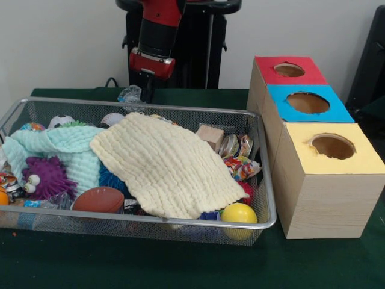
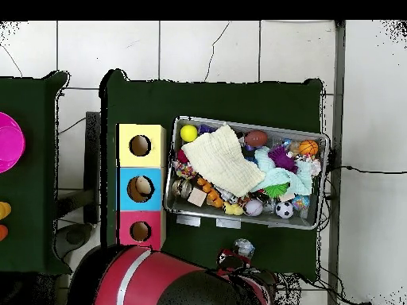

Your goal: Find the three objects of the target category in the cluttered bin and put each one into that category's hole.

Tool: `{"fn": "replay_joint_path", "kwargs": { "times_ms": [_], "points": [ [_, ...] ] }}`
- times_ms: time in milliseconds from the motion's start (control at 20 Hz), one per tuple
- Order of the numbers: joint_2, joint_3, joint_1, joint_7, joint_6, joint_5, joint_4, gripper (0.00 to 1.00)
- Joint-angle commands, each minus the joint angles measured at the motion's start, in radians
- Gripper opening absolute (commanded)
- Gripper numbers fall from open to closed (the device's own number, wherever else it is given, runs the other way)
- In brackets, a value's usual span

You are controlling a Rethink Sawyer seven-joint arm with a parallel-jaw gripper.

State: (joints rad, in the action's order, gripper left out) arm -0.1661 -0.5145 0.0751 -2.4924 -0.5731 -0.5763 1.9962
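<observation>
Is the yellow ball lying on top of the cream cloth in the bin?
No. The yellow ball sits in the bin's near corner, beside the cream cloth, not on it.

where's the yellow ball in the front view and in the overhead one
Front view: the yellow ball sits in the bin's near right corner, by the yellow-topped box.
Overhead view: the yellow ball is in the bin's top left corner, beside the same yellow-topped box.
Shared landmark: the cream cloth, which lies right next to the ball in both.
</observation>
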Motion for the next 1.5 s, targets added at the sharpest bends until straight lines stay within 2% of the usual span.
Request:
{"fn": "replay_joint_path", "kwargs": {
  "times_ms": [50,300,450,650,950,1100,1300,1450,1500],
  "points": [
    [0.007,0.137,0.025,-0.075,0.026,0.045,-0.081,0.0],
    [-0.022,0.135,0.01,-0.074,0.05,0.051,-0.078,0.0],
    [-0.108,0.151,0.007,-0.08,0.134,0.03,-0.047,0.0],
    [-0.253,0.189,0.004,-0.072,0.299,0.028,0.006,0.0],
    [-0.352,0.228,-0.003,-0.064,0.427,0.059,0.045,0.0],
    [-0.327,0.221,-0.012,-0.08,0.401,0.062,0.037,0.0],
    [-0.216,0.188,-0.026,-0.099,0.28,0.068,0.0,0.0],
    [-0.185,0.162,-0.046,-0.091,0.229,0.07,-0.01,0.0],
    [-0.182,0.163,-0.044,-0.093,0.228,0.071,-0.009,1.0]
  ]
}}
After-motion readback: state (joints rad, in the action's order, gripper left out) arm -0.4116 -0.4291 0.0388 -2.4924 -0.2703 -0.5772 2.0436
